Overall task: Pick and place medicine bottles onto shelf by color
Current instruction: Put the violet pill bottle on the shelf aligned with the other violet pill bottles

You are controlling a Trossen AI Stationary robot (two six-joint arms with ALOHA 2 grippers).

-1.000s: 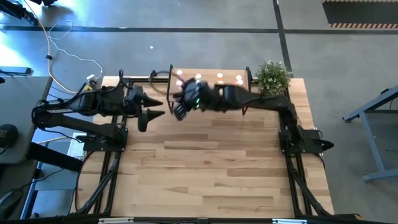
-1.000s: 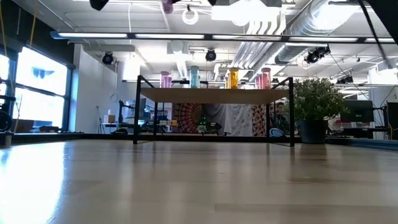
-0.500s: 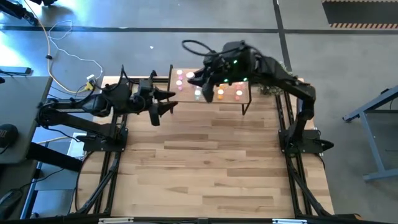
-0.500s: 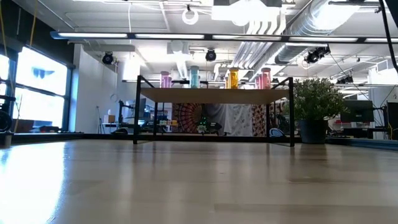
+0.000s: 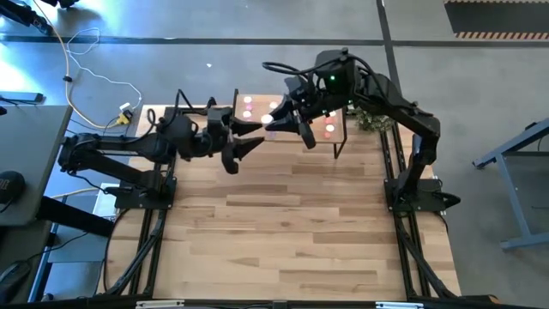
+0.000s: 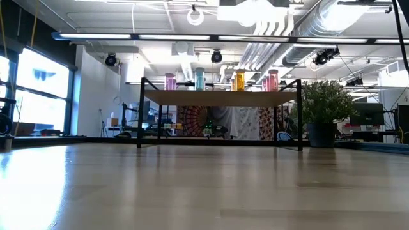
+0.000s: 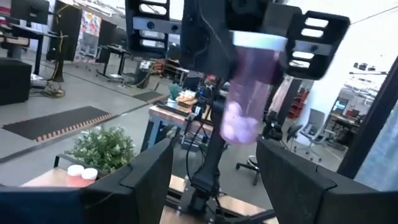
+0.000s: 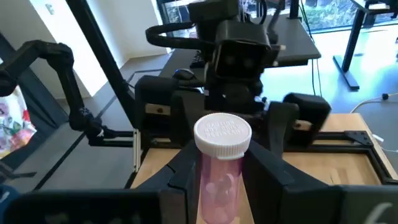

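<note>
A pink medicine bottle (image 8: 219, 180) with a white cap (image 8: 222, 132) is held in the air by my right gripper (image 8: 221, 163), which is shut on it above the shelf's near edge (image 5: 287, 125). My left gripper (image 5: 250, 137) is open and points at the bottle from the table's left. Its fingers (image 7: 149, 180) stand on either side of the bottle and below it, without touching. The wood shelf (image 6: 220, 98) stands on black legs at the table's far edge. Pink, pale blue-green, orange and salmon bottles (image 6: 239, 80) stand upright on it. My right gripper pinches the pink bottle's body just under the cap (image 8: 217, 163) between its two fingers (image 8: 185, 167). The fingers come about level from the table's right and lie across the bottle. The bottle is roughly upright with its cap up, lifted clear of shelf and table.
A small potted plant (image 6: 324, 108) stands at the shelf's right end, partly under my right arm in the high view. The wooden tabletop (image 5: 283, 223) stretches bare in front of the shelf. A cable (image 5: 94, 81) lies on the floor beyond the table's far left.
My right gripper has risen with the pink bottle, out of the top of the low view. It has drawn back toward the far right over the shelf and rolled its wrist. My left gripper has followed toward the table's right and tipped up to about level, staying open.
</note>
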